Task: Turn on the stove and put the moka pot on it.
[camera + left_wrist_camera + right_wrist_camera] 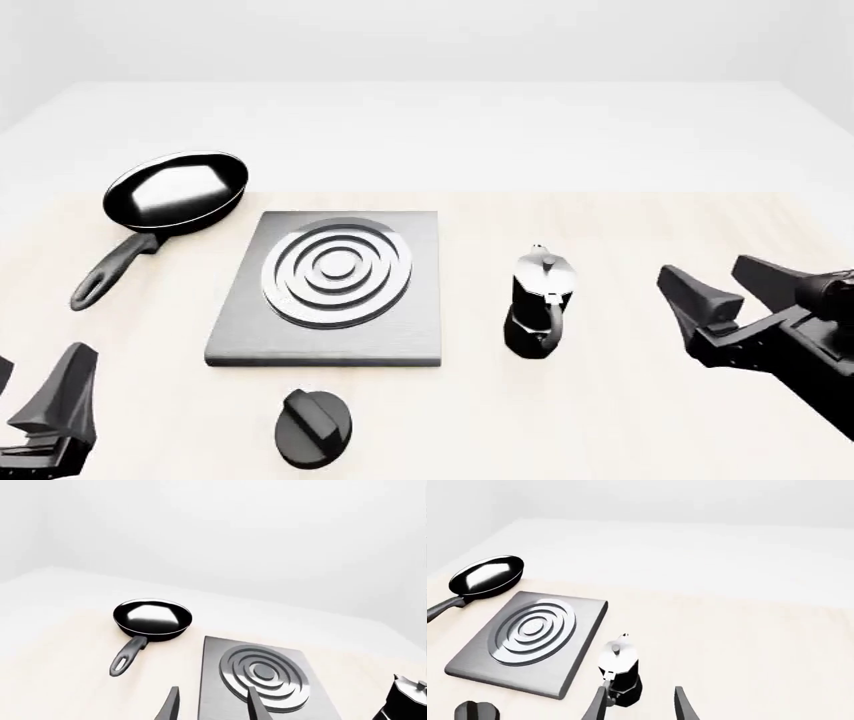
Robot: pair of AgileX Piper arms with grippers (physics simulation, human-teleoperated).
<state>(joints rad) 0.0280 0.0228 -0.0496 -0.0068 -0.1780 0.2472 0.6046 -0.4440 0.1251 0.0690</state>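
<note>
A small black faceted moka pot (pixel 541 300) with a silver lid stands upright on the pale tabletop (pixel 641 420), just right of the flat grey stove slab (pixel 334 290). The stove's round black knob (pixel 314 428) lies near its front edge. Right gripper (pixel 727 283) fingers spread wide, empty; left gripper (pixel 210 705) likewise. A black frying pan (pixel 174 190) sits empty.

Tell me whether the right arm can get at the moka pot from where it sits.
Probably yes. The right hand is open and sits just right of the moka pot, with only bare table between them; the stove lies on the pot's far side.
</note>
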